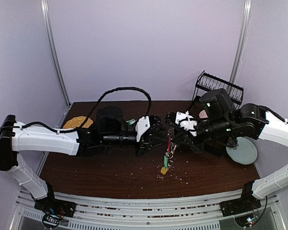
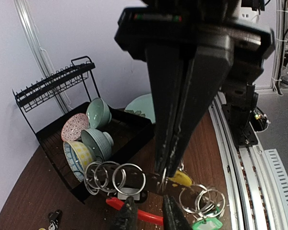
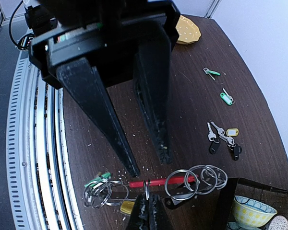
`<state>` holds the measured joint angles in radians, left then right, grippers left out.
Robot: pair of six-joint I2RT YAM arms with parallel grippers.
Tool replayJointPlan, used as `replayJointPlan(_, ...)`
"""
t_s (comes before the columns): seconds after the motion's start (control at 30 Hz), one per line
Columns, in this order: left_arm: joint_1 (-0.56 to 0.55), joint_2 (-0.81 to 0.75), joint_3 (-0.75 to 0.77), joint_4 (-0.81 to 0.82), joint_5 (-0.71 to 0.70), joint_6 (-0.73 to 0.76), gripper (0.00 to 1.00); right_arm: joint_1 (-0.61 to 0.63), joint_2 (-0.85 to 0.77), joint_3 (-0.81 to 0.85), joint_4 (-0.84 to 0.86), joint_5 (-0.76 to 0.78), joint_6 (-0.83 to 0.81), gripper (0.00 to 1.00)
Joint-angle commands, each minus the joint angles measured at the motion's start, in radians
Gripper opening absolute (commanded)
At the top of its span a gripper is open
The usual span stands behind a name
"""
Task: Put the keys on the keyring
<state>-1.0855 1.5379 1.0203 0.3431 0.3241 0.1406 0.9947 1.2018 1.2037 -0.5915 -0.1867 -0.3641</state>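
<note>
hanging above the middle of the counter (image 3: 182,120), the keyring (image 3: 153,182) was pinched in your right end effector (image 3: 147,203), closed on a thin wire loop; your left end effector (image 3: 148,164) stood open just left of it. it looked light, floppy and slippery, so the stiff red arc seemed your surest hold.

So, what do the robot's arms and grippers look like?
The left arm and right arm are white with black joints. A black ribbed cable loops above the left. The left gripper and right gripper are black, with long tapering fingers.
</note>
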Motion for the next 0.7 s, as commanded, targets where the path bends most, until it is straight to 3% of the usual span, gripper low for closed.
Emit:
replayJointPlan(0.0,0.006,0.024,0.028,-0.052,0.011,0.023,0.2,0.018,-0.019,0.035,0.005,0.035,-0.025,0.0)
replayJointPlan(0.43,0.003,0.009,0.0,0.091,0.067,0.005,0.27,0.037,-0.009,0.019,0.034,0.016,-0.03,0.0)
replayJointPlan(0.67,-0.003,0.019,0.0,0.109,0.059,0.003,0.13,0.039,-0.014,0.008,0.042,0.007,-0.029,0.0)
